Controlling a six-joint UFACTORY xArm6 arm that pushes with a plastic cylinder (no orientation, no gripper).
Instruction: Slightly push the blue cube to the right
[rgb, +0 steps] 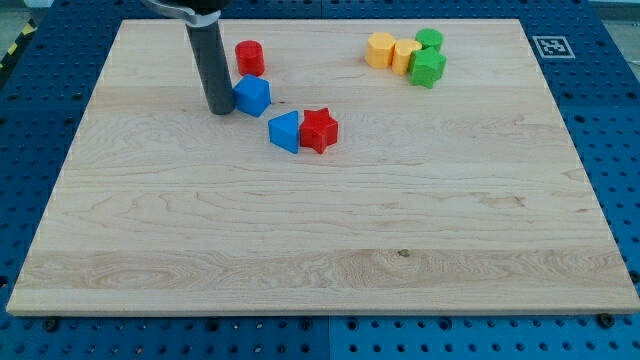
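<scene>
The blue cube (253, 96) lies on the wooden board (320, 230) in the upper left part of the view. My tip (221, 111) stands right at the cube's left side, touching or nearly touching it. A red cylinder (249, 57) sits just above the cube. A blue wedge-like block (285, 131) and a red star (319, 130) lie touching each other, below and to the right of the cube.
A cluster at the view's top right holds an orange-yellow hexagonal block (380, 49), a yellow block (406, 55), a green cylinder (429, 41) and a green star-like block (428, 68). A marker tag (552, 46) sits beyond the board's top right corner.
</scene>
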